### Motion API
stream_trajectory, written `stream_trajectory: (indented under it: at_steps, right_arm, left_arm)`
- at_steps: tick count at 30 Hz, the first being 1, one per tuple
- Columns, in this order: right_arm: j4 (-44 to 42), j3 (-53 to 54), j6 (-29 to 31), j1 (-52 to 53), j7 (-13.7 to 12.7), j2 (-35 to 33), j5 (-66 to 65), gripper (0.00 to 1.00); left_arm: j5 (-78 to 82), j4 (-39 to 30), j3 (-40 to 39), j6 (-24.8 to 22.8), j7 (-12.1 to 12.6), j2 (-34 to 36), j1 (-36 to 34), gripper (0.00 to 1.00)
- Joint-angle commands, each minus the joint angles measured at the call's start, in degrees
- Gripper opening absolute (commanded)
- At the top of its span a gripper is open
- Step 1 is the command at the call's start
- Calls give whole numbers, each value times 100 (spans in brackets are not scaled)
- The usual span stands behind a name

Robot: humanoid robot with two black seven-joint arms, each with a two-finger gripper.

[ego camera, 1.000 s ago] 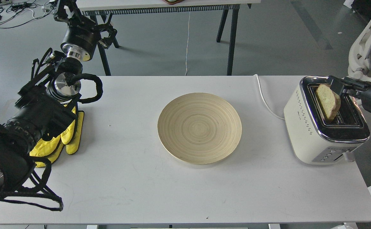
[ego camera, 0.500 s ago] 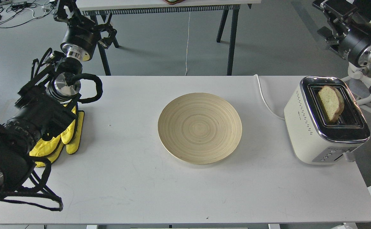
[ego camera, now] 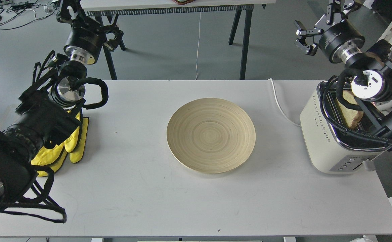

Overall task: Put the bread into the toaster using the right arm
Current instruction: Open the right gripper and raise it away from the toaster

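Bread (ego camera: 350, 112) stands tilted in a slot of the toaster (ego camera: 328, 144), its upper part sticking out above the chrome top, partly hidden by black cables. The cream-white toaster sits at the right end of the white counter (ego camera: 189, 198), its white cord (ego camera: 279, 104) trailing toward the back edge. The right arm (ego camera: 367, 80) crosses above the toaster and reaches up and away; its hand (ego camera: 342, 3) is in view near the top edge, its fingers wide open. A round wooden plate (ego camera: 211, 135) lies mid-counter, well apart from the toaster. At far left, yellow gloves (ego camera: 71, 144) lie under the left arm (ego camera: 41, 114), whose hand (ego camera: 69, 8) is wide open.
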Motion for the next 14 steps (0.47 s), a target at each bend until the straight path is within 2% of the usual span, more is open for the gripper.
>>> stream_trajectory:
  at_steps: [1,4,9,14]
  right_arm:
    - [-344,293,859,-276,3,172,129,100]
    - [-626,548,1257,-346,3,303,138,100]
    - [-1004,803,1442,-347,3,646,138,100]
    - [-952,900,1504,-276,64,761,138,100]
  left_arm:
    - [5,0,0,0,-1,3,-8,100]
    - [-4,0,-9,0,-1,3,-8,100]
    - [-4,0,-9,0,-1,3,-8,100]
    - [5,0,0,0,-1,12,-8,100]
